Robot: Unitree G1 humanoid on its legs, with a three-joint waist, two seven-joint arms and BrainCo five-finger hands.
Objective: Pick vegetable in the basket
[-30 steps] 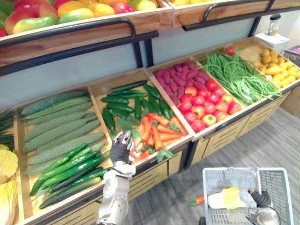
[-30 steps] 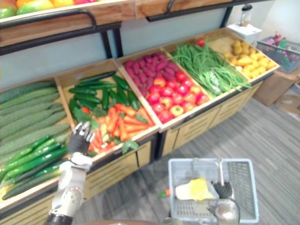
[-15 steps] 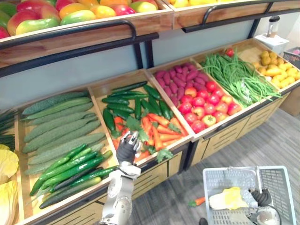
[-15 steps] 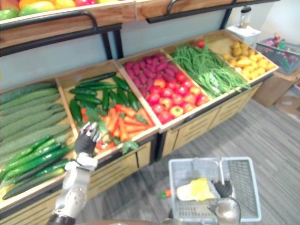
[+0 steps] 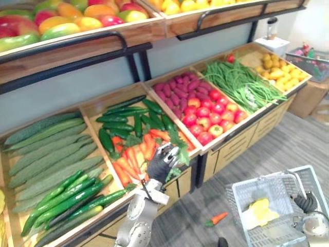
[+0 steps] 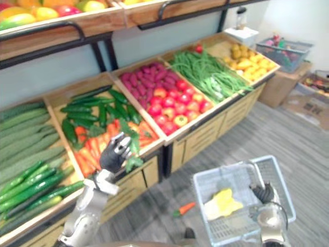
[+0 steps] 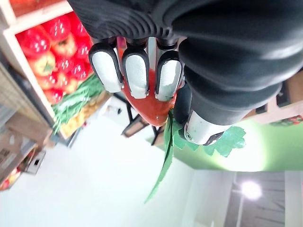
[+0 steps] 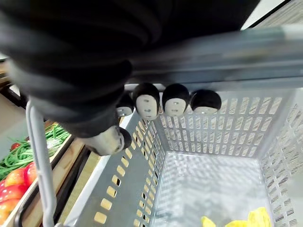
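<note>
My left hand (image 5: 162, 162) is shut on an orange carrot (image 7: 149, 107) with green leaves (image 5: 178, 148), held just above the front edge of the carrot bin (image 5: 134, 156). Its fingers (image 7: 135, 73) wrap the carrot's top. The grey plastic basket (image 5: 267, 178) hangs at the lower right over the floor, and my right hand (image 5: 308, 203) is shut on its handle (image 8: 213, 45). A yellow vegetable (image 5: 259, 212) lies inside the basket.
A loose carrot (image 5: 216, 218) lies on the grey floor before the stand. The wooden stand holds long cucumbers (image 5: 49, 154), purple roots and red fruit (image 5: 203, 110), green beans (image 5: 245, 85) and yellow produce (image 5: 280, 72). A shelf of mangoes (image 5: 72, 18) runs above.
My left hand has come away from the carrot pile toward the bin's front edge and to the right, with a leafy carrot in it. The whole view has also shifted.
</note>
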